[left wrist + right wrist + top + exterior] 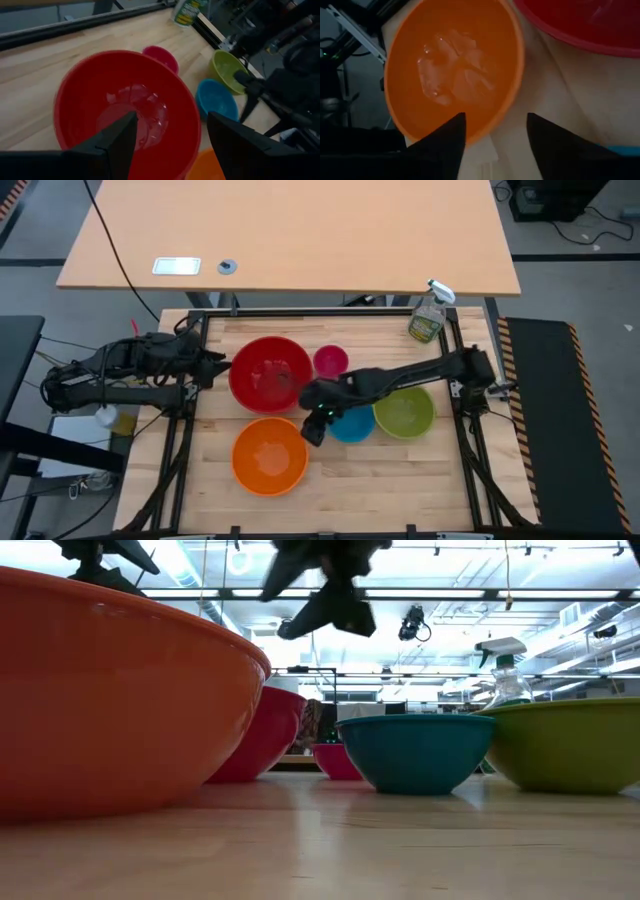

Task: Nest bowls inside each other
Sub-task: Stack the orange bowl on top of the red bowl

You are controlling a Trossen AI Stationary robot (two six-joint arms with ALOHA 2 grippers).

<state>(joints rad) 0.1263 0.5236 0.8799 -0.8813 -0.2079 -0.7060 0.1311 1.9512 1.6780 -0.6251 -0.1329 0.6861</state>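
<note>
Five bowls stand upright on their bases on the wooden table: red (pixel 270 373), pink (pixel 330 361), blue (pixel 355 425), green (pixel 404 412) and orange (pixel 270 455). My right gripper (pixel 312 428) hangs open in the air between the orange and blue bowls, its fingers (pixel 451 137) over the orange bowl's rim (pixel 512 95) without touching it. The right arm covers part of the blue bowl in the high view. My left gripper (pixel 218 367) stands open at the red bowl's left side, above its rim (pixel 65 95), with nothing between its fingers.
A clear spray bottle (pixel 428 315) stands at the table's far right corner. A dark metal frame (pixel 190 420) runs along the table's edges. Bare wood lies along the near edge, right of the orange bowl (pixel 400 480).
</note>
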